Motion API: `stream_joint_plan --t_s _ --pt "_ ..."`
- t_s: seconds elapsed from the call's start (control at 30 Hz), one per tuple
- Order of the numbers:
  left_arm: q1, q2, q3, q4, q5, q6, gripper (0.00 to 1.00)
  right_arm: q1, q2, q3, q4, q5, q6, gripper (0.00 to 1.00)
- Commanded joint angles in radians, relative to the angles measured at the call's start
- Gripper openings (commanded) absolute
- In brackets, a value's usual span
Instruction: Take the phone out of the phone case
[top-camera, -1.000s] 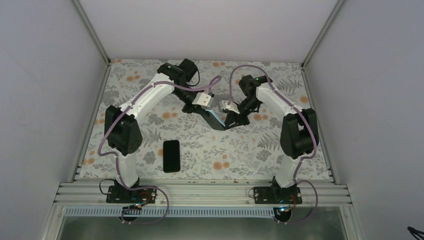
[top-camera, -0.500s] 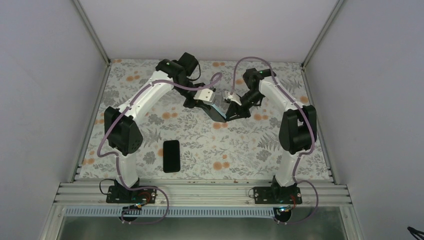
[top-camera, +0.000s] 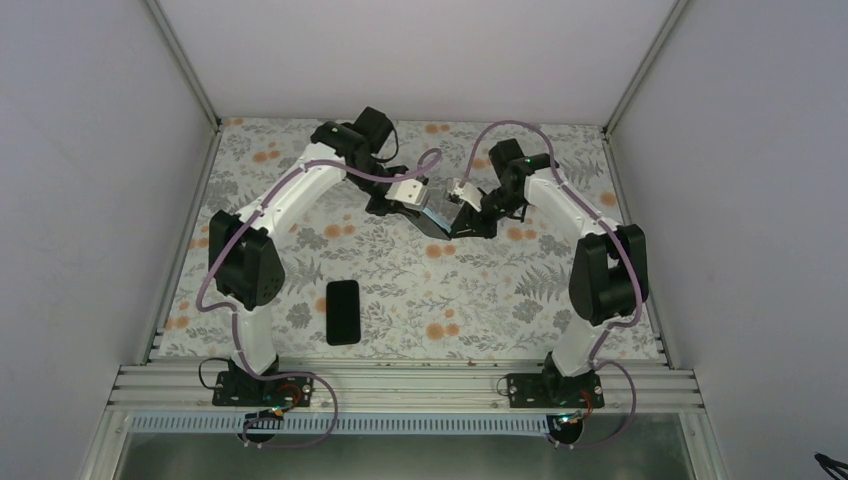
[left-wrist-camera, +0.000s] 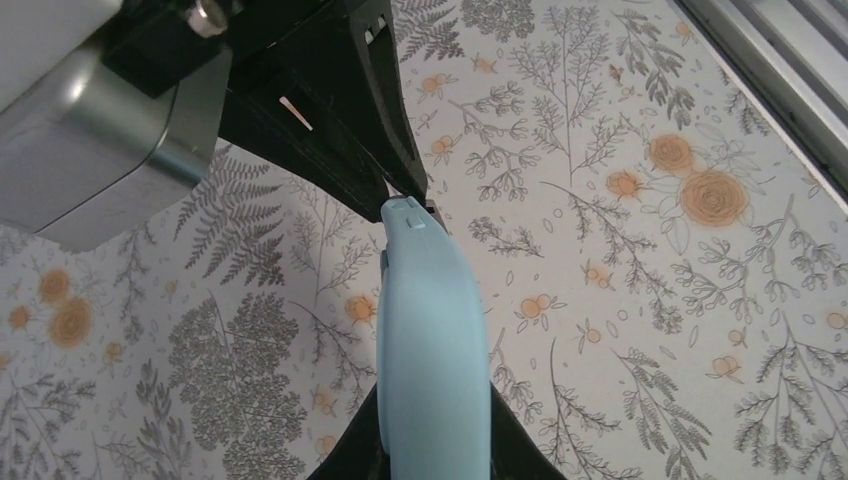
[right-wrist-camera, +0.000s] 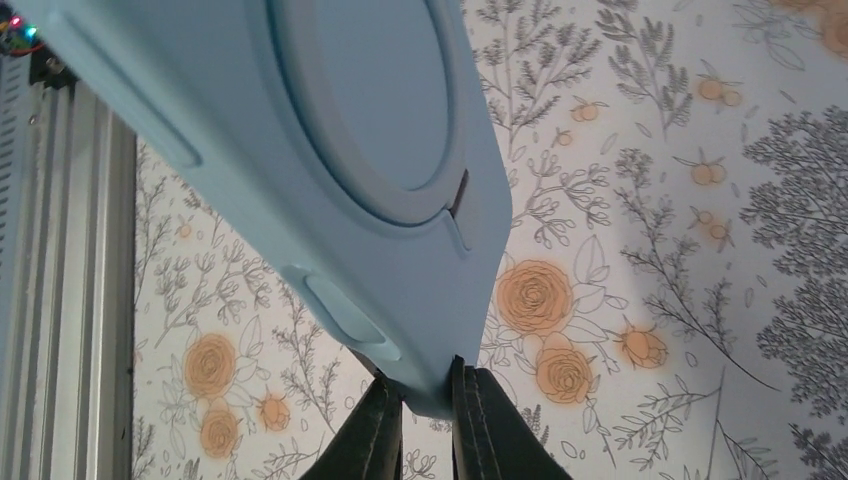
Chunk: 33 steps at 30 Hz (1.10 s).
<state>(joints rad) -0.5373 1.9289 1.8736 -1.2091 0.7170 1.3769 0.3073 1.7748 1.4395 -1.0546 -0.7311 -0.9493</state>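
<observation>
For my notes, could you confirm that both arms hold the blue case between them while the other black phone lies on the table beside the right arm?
Not quite: the top view shows the other black phone lying on the table beside the left arm, not the right. The rest stands: both arms hold the blue case between them.

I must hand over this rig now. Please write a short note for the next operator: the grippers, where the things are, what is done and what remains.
Left gripper: shut on one end of the light blue soft phone case.
Right gripper: shut on its opposite corner.
The case is held in the air above the floral table cover, far middle; the slim black phone appears to sit in it.
A second black phone lies flat on the cover by the left arm.
Done: case lifted, gripped by both. Left: get the phone out.
</observation>
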Motion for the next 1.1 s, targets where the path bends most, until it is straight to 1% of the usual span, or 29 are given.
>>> stream_joint_plan --t_s 0.0,0.23,0.3,0.4,0.47,0.53,0.6,0.67,0.77,0.93,1.0,1.07 --pt "-0.070 -0.019 -0.039 -0.150 0.276 0.060 0.02 0.006 -0.060 0.030 0.407 -0.077 0.179 0.03" --pt "-0.072 -0.007 -0.015 -0.150 0.338 0.047 0.02 0.049 -0.099 -0.042 0.566 -0.010 0.263 0.03" --pt "-0.072 0.010 0.012 -0.150 0.341 0.027 0.02 0.061 -0.084 -0.025 0.535 -0.016 0.259 0.03" --pt "-0.071 0.030 0.025 -0.150 0.301 0.021 0.02 0.063 -0.084 -0.017 0.520 -0.012 0.255 0.04" --pt "-0.069 0.026 0.014 -0.150 0.287 0.028 0.02 0.040 -0.097 -0.021 0.505 -0.005 0.238 0.11" --pt "-0.065 0.022 0.012 -0.150 0.280 0.027 0.02 0.008 -0.105 -0.033 0.478 0.003 0.200 0.17" --pt "-0.058 0.023 0.022 -0.150 0.267 0.020 0.02 -0.014 -0.136 -0.046 0.409 0.009 0.135 0.28" --pt "-0.044 0.021 0.033 -0.150 0.251 0.020 0.02 -0.036 -0.168 -0.067 0.337 -0.004 0.073 0.34" --pt "-0.013 0.021 0.062 -0.150 0.250 0.017 0.02 -0.062 -0.220 -0.103 0.248 -0.038 0.001 0.36" --pt "0.012 0.021 0.095 -0.150 0.249 0.019 0.02 -0.083 -0.243 -0.126 0.039 -0.076 -0.133 0.35" --pt "0.013 0.021 0.102 -0.150 0.253 0.020 0.02 -0.082 -0.266 -0.158 0.017 -0.087 -0.148 0.35" --pt "0.013 0.023 0.108 -0.150 0.260 0.018 0.02 -0.079 -0.291 -0.202 0.038 -0.097 -0.144 0.36"
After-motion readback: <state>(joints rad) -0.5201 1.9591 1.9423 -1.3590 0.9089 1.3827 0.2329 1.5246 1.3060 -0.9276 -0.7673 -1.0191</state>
